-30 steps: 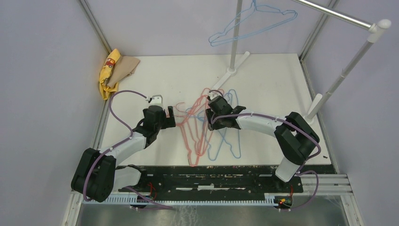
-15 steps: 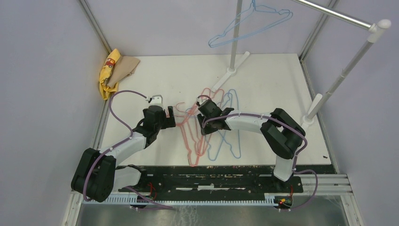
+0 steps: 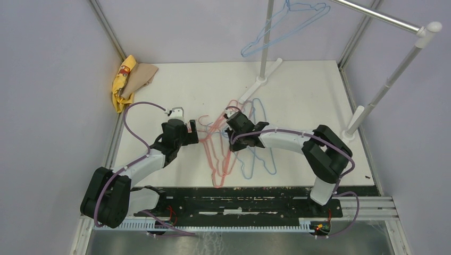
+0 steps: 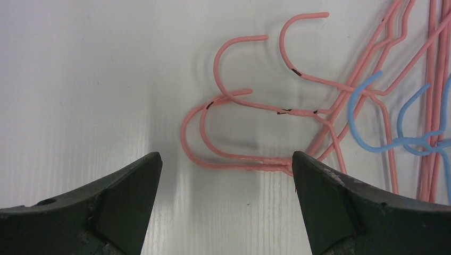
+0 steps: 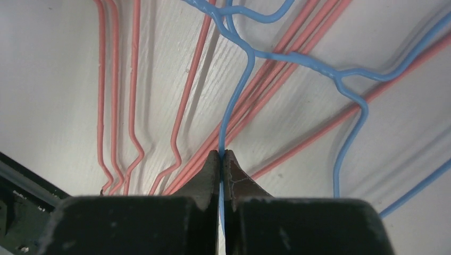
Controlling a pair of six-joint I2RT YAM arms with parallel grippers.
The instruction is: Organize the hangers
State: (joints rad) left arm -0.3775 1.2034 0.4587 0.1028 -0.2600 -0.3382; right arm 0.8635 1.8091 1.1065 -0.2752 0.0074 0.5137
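Observation:
Several pink hangers (image 3: 215, 154) and blue hangers (image 3: 261, 159) lie tangled mid-table. Another blue hanger (image 3: 282, 21) hangs from the rack at the back. My right gripper (image 3: 234, 137) sits over the tangle. In the right wrist view this gripper (image 5: 222, 154) is shut on a thin blue hanger wire (image 5: 234, 101), which runs up between the fingertips above the pink wires (image 5: 186, 101). My left gripper (image 3: 192, 127) stands just left of the pile. Seen from the left wrist, it (image 4: 226, 162) is open above the table, with the pink hooks (image 4: 234, 101) just beyond its fingertips and nothing between them.
A yellow and tan cloth (image 3: 126, 79) lies at the table's back left corner. White-and-silver rack poles (image 3: 264, 48) (image 3: 383, 90) rise at the back and right, joined by a top bar (image 3: 383, 18). A white rack foot (image 3: 260, 82) reaches toward the pile.
My right gripper moved left over the pile and shut on a blue hanger wire. The blue hangers on the table shifted slightly. The hanging blue hanger swung. The left arm stayed still.

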